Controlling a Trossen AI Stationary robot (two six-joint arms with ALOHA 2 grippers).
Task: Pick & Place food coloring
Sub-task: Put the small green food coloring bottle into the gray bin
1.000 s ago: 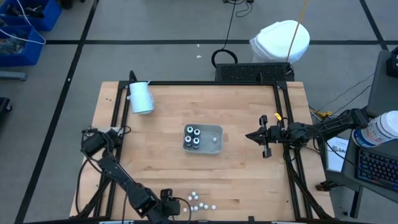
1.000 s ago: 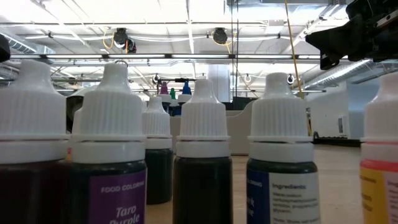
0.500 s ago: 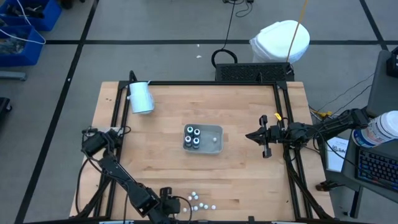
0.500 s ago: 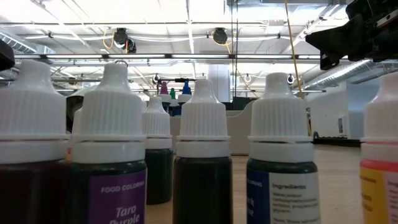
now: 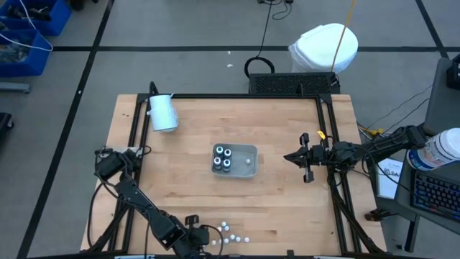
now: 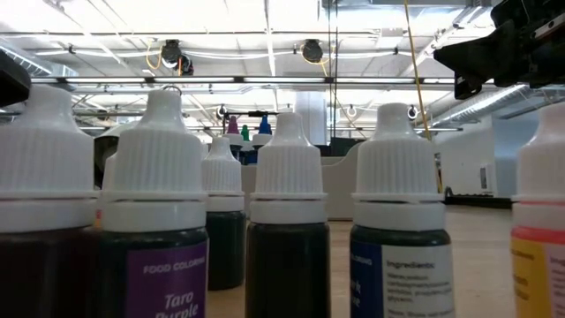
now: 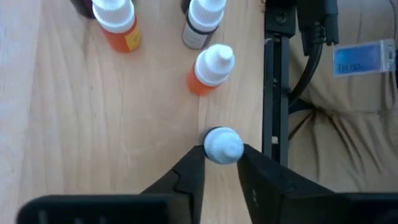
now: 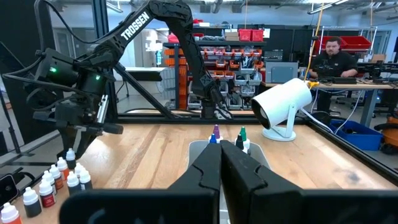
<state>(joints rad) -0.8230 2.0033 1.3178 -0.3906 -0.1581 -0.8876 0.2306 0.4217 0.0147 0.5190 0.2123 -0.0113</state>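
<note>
Left claw (image 7: 219, 163) pinching a food coloring bottle (image 7: 222, 145) by its cap; light, smooth plastic, probably tippy. Right claw (image 8: 221, 163) clenched, empty.

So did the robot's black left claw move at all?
Yes, a little. In the high view the black left gripper has slid toward the loose white-capped bottles near the wooden table's front edge, closing around one.

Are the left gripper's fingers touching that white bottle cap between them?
Touching: the left wrist view shows both fingers of the left gripper pressed against the white-capped bottle.
</note>
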